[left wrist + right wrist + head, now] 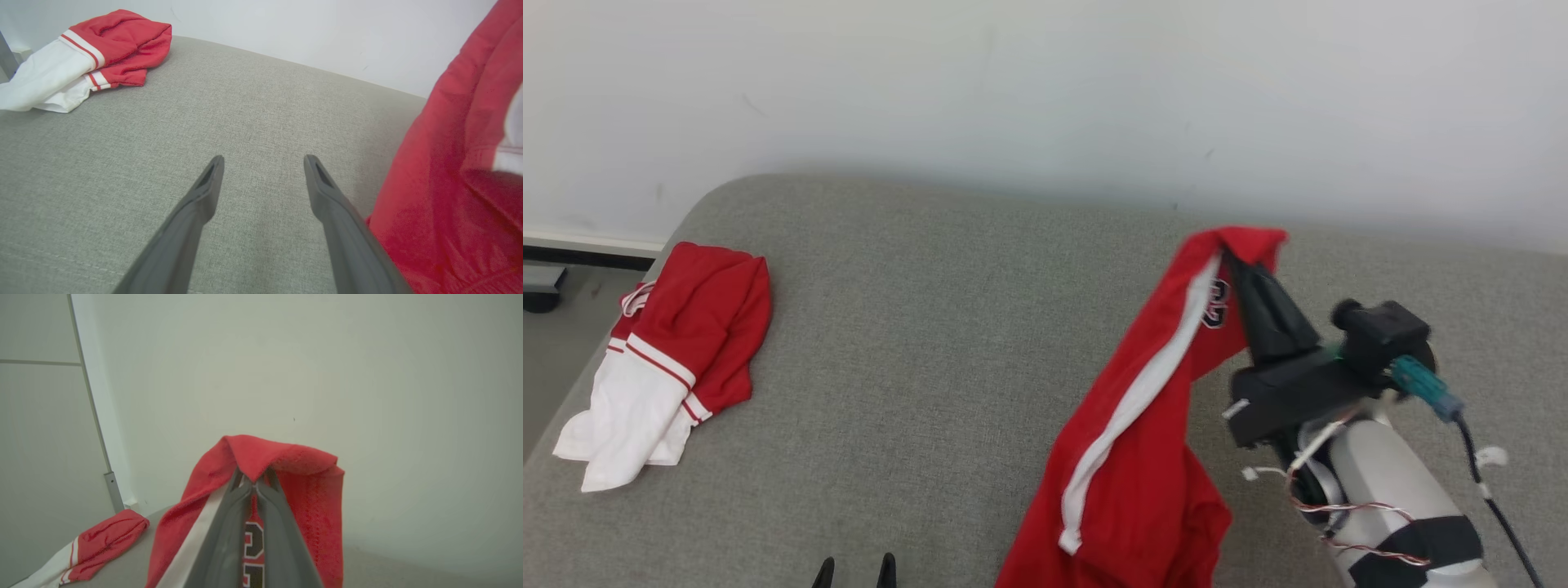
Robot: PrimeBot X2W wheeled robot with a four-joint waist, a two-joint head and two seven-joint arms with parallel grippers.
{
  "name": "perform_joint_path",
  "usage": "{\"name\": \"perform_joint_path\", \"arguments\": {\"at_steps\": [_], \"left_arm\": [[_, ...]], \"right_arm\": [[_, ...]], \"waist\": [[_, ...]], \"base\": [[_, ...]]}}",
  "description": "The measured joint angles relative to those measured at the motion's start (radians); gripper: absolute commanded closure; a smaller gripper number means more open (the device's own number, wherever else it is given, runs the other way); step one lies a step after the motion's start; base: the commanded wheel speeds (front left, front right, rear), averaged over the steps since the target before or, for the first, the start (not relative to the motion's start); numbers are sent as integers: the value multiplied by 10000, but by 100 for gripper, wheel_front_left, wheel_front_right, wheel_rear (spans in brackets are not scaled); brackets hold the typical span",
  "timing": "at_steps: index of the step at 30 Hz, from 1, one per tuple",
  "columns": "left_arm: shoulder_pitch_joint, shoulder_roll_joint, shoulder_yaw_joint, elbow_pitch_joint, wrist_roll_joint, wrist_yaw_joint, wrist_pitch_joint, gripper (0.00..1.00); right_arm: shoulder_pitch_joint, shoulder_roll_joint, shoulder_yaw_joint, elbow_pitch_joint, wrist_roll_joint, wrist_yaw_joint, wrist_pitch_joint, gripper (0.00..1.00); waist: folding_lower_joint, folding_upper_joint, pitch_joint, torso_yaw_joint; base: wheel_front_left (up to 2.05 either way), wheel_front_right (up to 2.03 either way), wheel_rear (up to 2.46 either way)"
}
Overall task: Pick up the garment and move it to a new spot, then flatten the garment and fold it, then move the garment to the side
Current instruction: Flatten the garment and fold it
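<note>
— Where is the garment lying?

— It is not lying flat. It is hanging from the right pincer, which is holding one red edge up over the right half of the counter. The cloth is draping down toward the near side and running out of the bottom of the head view.

— How is that pincer gripping?

— Its two fingers are pressing together, pinching the cloth between the tips. In the right wrist view a red fold is flopping over them. A white stripe is showing beside the fingers, and a black number between them.

— Is the garment's lower part touching the counter?

— I cannot tell, because it is running out of view.

— And the left pincer?

— It is standing wide open and holding nothing. It is hovering over bare gray fabric with its fingers pointing toward the wall. In the left wrist view the hanging garment is showing just beside the finger on that view's right. Whether they are touching I cannot tell.

— Is anything else lying on the counter?

— A second piece, red and white, is lying bunched at the far left corner, well apart from the held garment and from both pincers.
</note>
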Motion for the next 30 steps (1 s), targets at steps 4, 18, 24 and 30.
{"name": "perform_joint_path", "arguments": {"at_steps": [4, 18, 24, 30], "left_arm": [[-63, 2, -27, -46, -84, 75, 0, 0], [-511, 0, -449, -332, -86, -40, 0, 0], [-697, -4, -1348, -550, -90, -196, 0, 0], [-1085, -15, -2477, -111, -63, -198, 0, 0]], "right_arm": [[544, -485, -1486, 1724, -663, 0, -2, 100], [2250, -318, -3177, 2065, -1490, 0, -2, 0], [3195, -104, -3210, 796, -1544, 0, 0, 0], [3722, 150, -3074, -128, -1559, 0, 0, 0]], "waist": [[0, 0, 199, 66], [0, 1, 291, -772], [0, 0, 174, -1200], [0, 0, 151, -1749]], "base": [[0, 0, 0], [0, 0, 0], [0, 0, 0], [0, 0, 0]]}}
